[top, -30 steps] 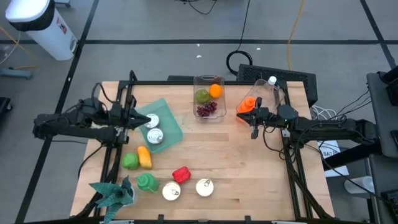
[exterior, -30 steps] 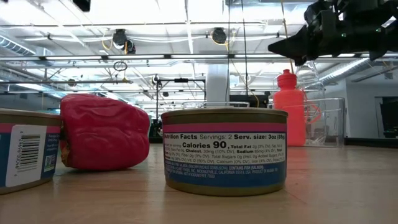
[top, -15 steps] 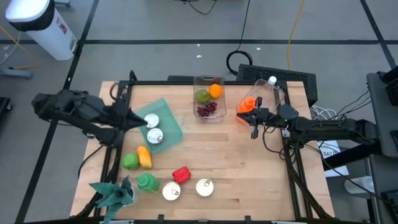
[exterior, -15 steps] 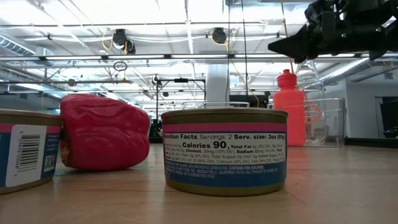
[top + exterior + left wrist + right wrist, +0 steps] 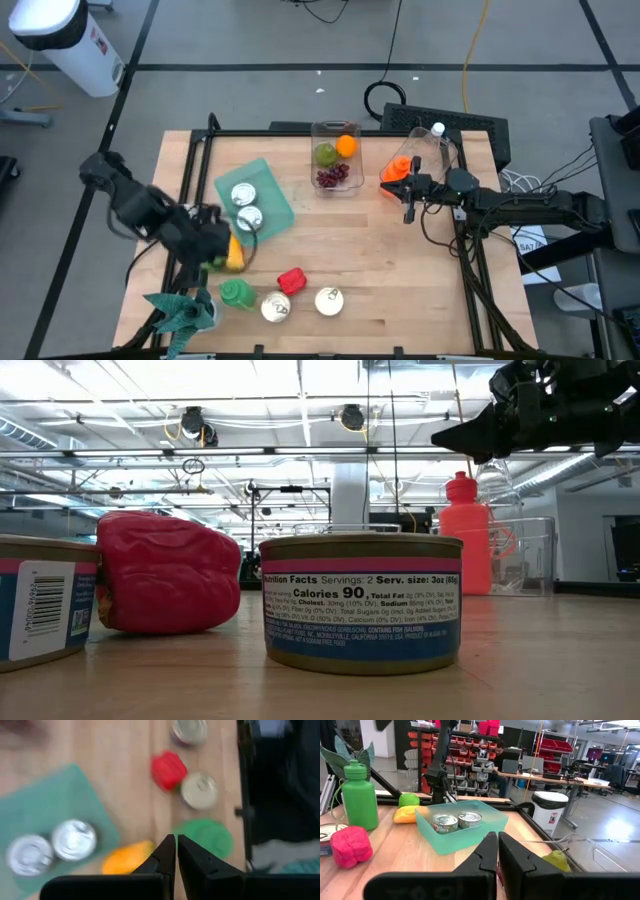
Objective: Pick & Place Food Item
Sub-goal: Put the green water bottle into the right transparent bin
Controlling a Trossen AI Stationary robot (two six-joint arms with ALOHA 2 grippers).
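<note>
My left gripper (image 5: 222,242) (image 5: 176,845) is shut and hovers over the yellow pepper (image 5: 233,254) (image 5: 127,858), touching nothing. The green pepper (image 5: 207,262) beside it is mostly hidden under the arm. A red pepper (image 5: 291,281) (image 5: 169,770) (image 5: 165,570) lies toward the table's near edge. My right gripper (image 5: 408,207) (image 5: 445,435) (image 5: 497,845) is shut and waits in the air beside the orange bottle (image 5: 398,168).
A teal bin (image 5: 270,205) (image 5: 462,827) holds two cans. Two more cans (image 5: 276,308) (image 5: 329,300) and a green bottle (image 5: 237,293) (image 5: 207,837) stand near the red pepper. A clear container (image 5: 336,158) at the far edge holds fruit. A fake plant (image 5: 180,310) lies at the near left corner.
My left arm has swung from beside the teal bin toward the table's near edge and now hangs over the yellow and green peppers, turned to point down at them. Its fingers stay shut. Nothing on the table has moved.
</note>
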